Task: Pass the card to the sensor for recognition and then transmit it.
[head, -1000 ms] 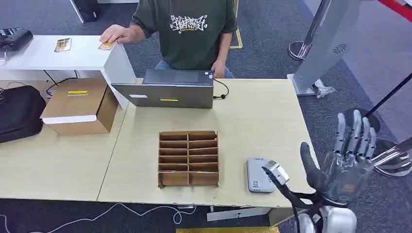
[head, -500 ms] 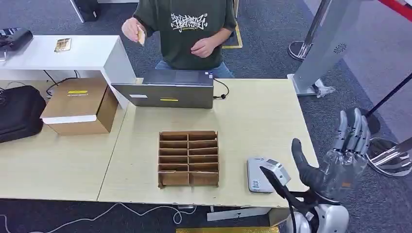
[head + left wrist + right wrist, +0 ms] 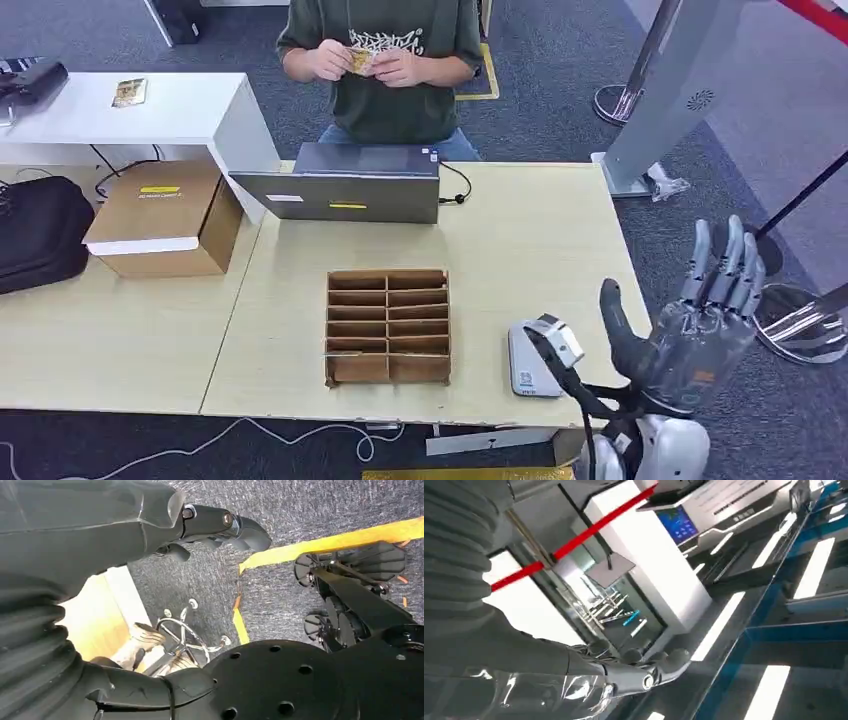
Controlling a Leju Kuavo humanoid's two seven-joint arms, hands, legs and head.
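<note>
A person behind the table holds a small yellowish card (image 3: 360, 60) in both hands at chest height. A second card (image 3: 129, 92) lies on the white side table (image 3: 180, 115). The grey sensor (image 3: 525, 362) lies flat near the wooden table's front right edge. Just right of it my right hand (image 3: 700, 320) is raised with fingers spread upward and nothing in it; the right wrist view has the same hand (image 3: 589, 680) against the ceiling. My left hand (image 3: 125, 520) hangs over the carpet, fingers apart and holding nothing.
A brown divided cardboard tray (image 3: 387, 326) stands at the table's front middle, with a grey laptop (image 3: 350, 182) behind it. A cardboard box (image 3: 165, 217) and a black bag (image 3: 40, 232) sit on the left. A grey pillar (image 3: 665, 100) stands at the right.
The person lifted a card off the white side table and brought it before the chest in both hands. My right hand shifted slightly left and up, staying spread.
</note>
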